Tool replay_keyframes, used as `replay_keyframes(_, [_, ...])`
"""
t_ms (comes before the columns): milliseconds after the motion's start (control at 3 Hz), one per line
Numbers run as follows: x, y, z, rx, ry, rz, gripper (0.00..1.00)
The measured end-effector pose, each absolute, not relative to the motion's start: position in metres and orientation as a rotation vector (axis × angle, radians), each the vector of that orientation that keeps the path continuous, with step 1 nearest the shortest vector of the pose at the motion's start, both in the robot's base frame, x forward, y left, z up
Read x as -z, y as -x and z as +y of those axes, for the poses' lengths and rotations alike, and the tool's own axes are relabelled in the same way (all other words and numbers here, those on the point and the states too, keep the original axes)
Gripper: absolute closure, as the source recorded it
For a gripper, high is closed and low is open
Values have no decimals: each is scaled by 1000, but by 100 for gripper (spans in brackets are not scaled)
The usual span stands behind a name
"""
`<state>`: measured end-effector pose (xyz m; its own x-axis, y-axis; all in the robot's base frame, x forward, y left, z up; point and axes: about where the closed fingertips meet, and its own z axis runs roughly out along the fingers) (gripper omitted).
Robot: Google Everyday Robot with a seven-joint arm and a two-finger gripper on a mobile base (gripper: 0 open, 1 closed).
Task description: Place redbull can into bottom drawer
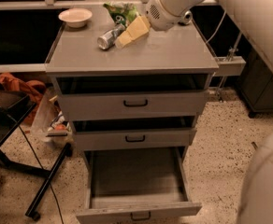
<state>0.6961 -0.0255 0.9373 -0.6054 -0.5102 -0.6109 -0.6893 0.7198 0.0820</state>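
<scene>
1. Camera view, the only feed I have: I'm looking down at a grey cabinet with three drawers.
2. The claw (121, 41) sits low over the middle part of the counter (174, 52). It reaches in on the white arm (174, 3) from the upper right.
3. Claw state: I can't tell from here whether it is open or closed.
4. The can (108, 37) lies on its side on the counter, silver, with one end facing front-left.
5. The claw tip is just beside the can's right side. I can't tell if they touch.
6. A green bag (121, 10) lies right behind the can, near the counter's back edge.
7. A white bowl (75, 17) stands upright at the back-left corner, apart from the can.
8. The bottom drawer (136, 176) is pulled far out. Its grey floor is in view, and the dark handle on its front sits at the picture's lower edge.
9. The top drawer (135, 104) and middle drawer (134, 138) are each out a little, with a dark gap above each front.
10. The can is on the counter, not in the bottom drawer.
11. Left of the cabinet I see an orange cloth (19, 85) and a black stand (47, 183) on the speckled floor.
</scene>
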Motion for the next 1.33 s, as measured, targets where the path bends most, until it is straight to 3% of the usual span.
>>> replay_keyframes(667, [-912,-778,21,-465,587,2363,0])
replay_keyframes(1333, [-910,-777,25,-504,502,2396,0])
